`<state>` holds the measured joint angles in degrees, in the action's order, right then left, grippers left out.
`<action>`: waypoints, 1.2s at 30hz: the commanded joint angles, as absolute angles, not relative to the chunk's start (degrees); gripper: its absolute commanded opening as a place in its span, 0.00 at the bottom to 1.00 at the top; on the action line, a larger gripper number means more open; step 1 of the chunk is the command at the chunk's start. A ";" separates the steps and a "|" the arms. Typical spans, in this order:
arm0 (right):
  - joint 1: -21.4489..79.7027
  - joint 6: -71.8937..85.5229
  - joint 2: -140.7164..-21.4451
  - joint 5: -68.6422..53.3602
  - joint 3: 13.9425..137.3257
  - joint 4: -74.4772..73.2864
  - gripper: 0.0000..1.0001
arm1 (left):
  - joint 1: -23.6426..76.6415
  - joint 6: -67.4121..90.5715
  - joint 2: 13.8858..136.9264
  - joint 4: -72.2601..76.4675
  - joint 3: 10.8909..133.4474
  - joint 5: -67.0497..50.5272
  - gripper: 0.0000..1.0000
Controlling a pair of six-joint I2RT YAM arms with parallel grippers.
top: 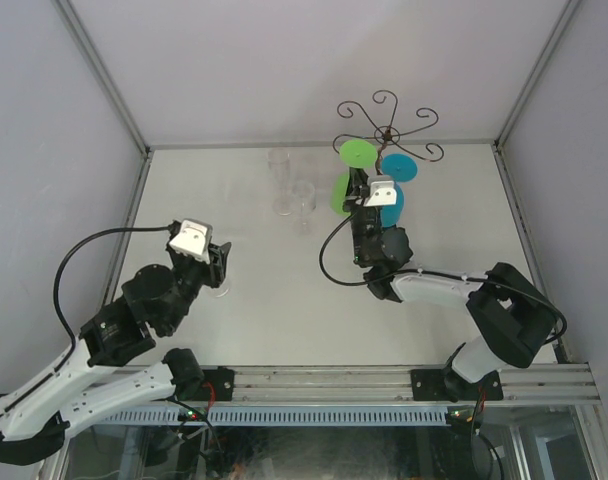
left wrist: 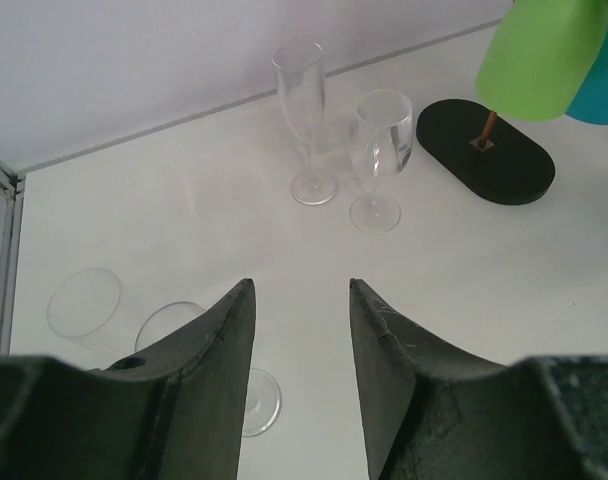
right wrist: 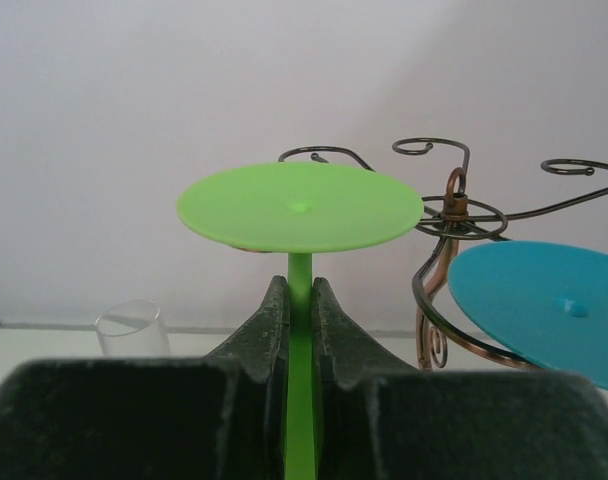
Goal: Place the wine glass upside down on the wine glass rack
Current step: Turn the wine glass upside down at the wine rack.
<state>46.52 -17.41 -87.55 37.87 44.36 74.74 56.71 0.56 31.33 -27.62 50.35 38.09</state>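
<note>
Over the white desk (top: pixel 234 330) my right gripper (right wrist: pixel 300 290) clamps the inverted green plastic wine glass (right wrist: pixel 300 207) beside the dark wire rack (right wrist: pixel 452 208), not yet hung; left gripper (left wrist: pixel 300 290) idle, jaws apart.

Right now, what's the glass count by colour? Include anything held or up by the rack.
Green: 1, the green opaque wine glass, foot up, stem pinched in the right tool
Teal: 1, the teal opaque wine glass
Clear: 4, the tall clear flute, the upright clear wine glass and the two clear glasses by the left tool
Total: 6
</note>
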 commanded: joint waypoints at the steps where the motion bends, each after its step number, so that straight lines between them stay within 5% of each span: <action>1: 45.18 -15.57 -87.34 37.34 46.32 77.47 0.00 | 55.40 1.60 32.31 -26.61 49.29 35.74 0.47; 36: 39.91 -8.51 -96.06 30.70 56.60 66.53 0.00 | 50.20 1.68 33.26 -26.19 48.69 30.01 0.46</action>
<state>40.18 -10.46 -95.64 33.89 53.82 66.92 50.87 0.95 32.91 -27.64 49.50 31.38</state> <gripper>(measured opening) 0.033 0.460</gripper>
